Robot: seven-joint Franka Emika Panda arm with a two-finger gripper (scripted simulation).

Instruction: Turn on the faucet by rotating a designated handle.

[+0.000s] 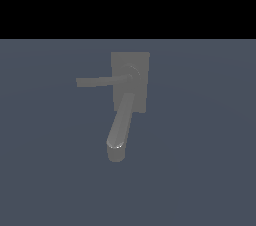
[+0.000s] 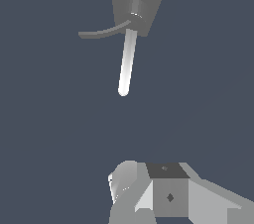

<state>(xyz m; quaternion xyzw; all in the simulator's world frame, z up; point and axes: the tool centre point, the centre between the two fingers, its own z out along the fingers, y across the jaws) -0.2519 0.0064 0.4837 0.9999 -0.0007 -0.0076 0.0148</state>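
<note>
The matte grey faucet [image 1: 130,81] stands on the blue-grey floor [image 1: 200,160]: rectangular plate, thick glossy-tipped spout [image 1: 119,130], thin flat handle [image 1: 97,81] extending toward the exterior view's left. The gripper [image 2: 149,193] sits well apart; its opening cannot be determined.

The robot arm and its gripper do not appear in the exterior view. In the wrist view, the pale grey blocky gripper [image 2: 149,196] is cut off by the picture's edge; its fingertips lie outside the frame, so jaw spacing cannot be judged. The matte grey faucet [image 1: 131,82] is small and soft in the exterior view. The joint between its thin flat grey handle [image 1: 97,81] and the rectangular base plate is visible in the wrist view.
</note>
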